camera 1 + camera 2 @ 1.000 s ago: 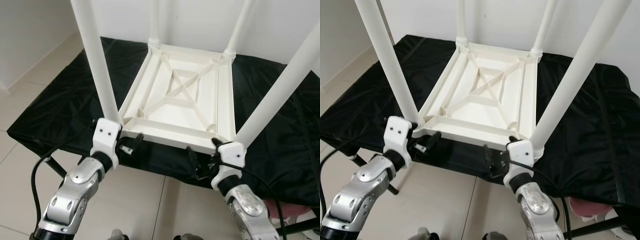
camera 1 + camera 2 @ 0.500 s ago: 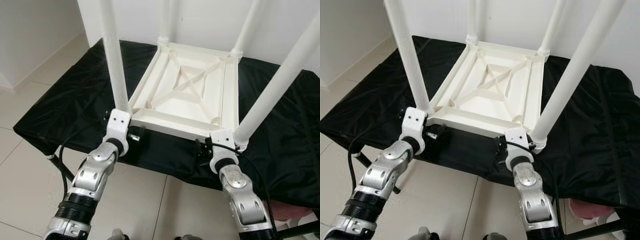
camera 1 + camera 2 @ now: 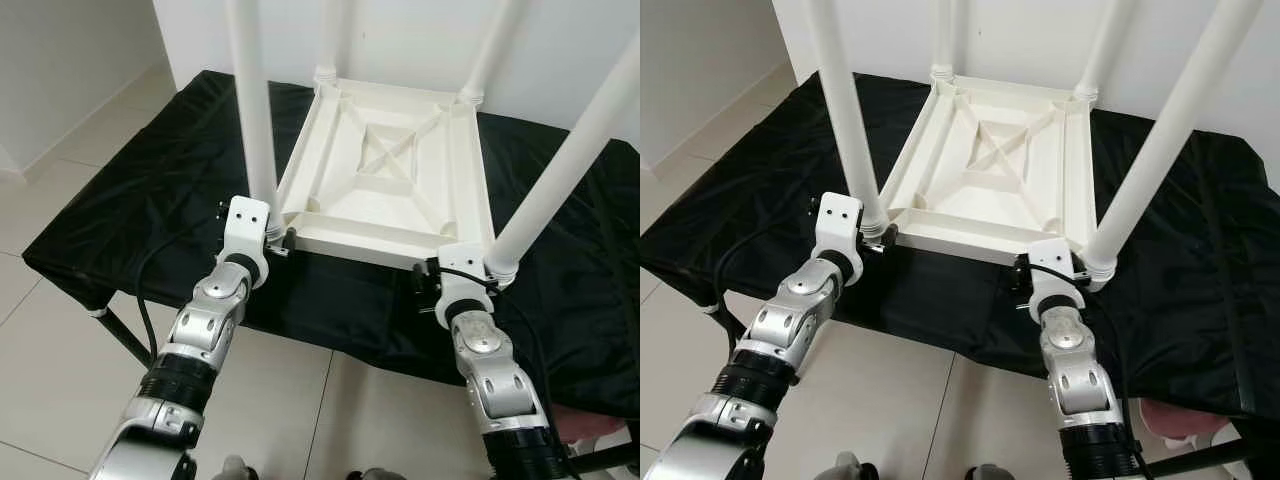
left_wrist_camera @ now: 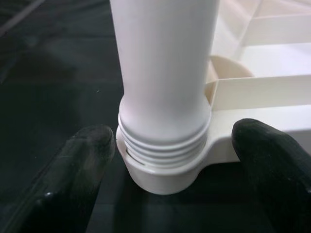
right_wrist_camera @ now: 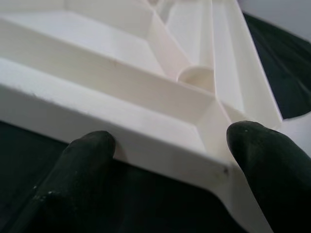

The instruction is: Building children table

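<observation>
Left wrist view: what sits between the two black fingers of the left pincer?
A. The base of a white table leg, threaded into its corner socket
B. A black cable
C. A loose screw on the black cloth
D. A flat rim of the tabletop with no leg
A: the left pincer straddles the threaded base of the white leg where it enters the corner socket of the upturned table.

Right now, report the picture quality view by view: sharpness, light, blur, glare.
Left eye view: sharp, evenly lit; the white plastic upturned table reads bright against the black cloth, detail kept. Left wrist view: the white leg's threaded base is fairly crisp, the left pincer fingertips soft, the surround dark. Right wrist view: the table frame's ribs are clear, the right pincer fingertips blurred, no glare.
</observation>
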`<state>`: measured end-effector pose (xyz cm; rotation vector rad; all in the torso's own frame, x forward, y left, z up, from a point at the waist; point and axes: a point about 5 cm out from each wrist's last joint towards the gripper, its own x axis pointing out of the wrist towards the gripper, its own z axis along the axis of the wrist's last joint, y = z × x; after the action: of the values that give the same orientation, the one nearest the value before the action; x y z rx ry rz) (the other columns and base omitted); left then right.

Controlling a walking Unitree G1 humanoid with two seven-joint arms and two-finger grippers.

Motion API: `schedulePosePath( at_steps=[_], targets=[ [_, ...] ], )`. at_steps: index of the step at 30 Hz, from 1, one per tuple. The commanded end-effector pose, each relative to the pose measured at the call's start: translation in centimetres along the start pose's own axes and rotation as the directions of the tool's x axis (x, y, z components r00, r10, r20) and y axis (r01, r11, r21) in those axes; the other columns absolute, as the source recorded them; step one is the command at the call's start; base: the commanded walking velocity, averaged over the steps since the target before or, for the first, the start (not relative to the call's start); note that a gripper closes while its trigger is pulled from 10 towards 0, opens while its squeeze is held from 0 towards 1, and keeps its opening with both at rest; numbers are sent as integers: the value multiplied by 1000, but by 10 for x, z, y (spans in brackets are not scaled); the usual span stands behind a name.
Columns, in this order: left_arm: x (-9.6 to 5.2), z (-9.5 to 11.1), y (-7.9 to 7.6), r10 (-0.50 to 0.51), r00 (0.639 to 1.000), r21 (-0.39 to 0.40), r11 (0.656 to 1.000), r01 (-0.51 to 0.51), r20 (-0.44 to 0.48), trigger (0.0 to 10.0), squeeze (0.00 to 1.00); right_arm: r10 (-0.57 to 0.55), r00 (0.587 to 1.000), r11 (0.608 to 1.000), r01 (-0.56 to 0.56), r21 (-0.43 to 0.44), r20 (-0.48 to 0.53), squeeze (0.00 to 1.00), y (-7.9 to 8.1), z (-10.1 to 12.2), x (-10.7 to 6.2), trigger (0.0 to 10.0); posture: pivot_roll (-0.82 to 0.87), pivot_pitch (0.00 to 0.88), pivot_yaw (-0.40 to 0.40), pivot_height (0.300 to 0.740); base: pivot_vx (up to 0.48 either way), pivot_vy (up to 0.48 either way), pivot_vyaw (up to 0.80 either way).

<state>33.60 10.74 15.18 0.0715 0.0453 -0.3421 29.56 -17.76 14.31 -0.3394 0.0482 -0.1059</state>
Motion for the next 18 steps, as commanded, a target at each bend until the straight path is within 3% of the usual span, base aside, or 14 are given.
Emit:
schedulePosePath(
  at_steps=[1,3,4,6,10,12,14,18],
  targets=[
    [-20,14,-1,-71,994,46,997,67,84,10000,0,153,973,985,-164,49,175,0,14,27,-17,10000,-65,119,4,740,0,0,0],
    [-37,21,0,-104,987,84,992,94,124,10000,0,223,946,968,-244,66,234,0,20,35,-29,10000,-59,119,1,740,0,0,0],
    [-37,21,0,-104,987,84,992,94,124,10000,0,223,946,968,-244,66,234,0,20,35,-29,10000,-59,119,1,740,0,0,0],
    [-52,26,-2,-119,982,95,990,106,145,10000,0,250,934,956,-280,87,255,0,23,36,-42,10000,-42,118,-13,740,0,0,0],
    [-64,29,-8,-104,981,116,990,85,165,10000,0,238,942,953,-273,130,235,0,24,29,-55,10000,-37,112,-23,740,0,0,0],
    [-68,27,-13,-83,982,124,990,62,170,10000,0,200,960,961,-231,149,198,0,23,20,-60,10000,-34,108,-29,740,0,0,0],
    [-68,17,-20,-19,988,97,995,4,155,10000,0,105,988,965,-129,227,115,0,19,1,-65,10000,-38,100,-33,740,0,0,0],
    [-60,10,-21,30,990,56,998,-38,140,10000,0,67,992,965,-92,246,107,0,15,-1,-64,10000,-44,96,-32,740,0,0,0]
  ],
)
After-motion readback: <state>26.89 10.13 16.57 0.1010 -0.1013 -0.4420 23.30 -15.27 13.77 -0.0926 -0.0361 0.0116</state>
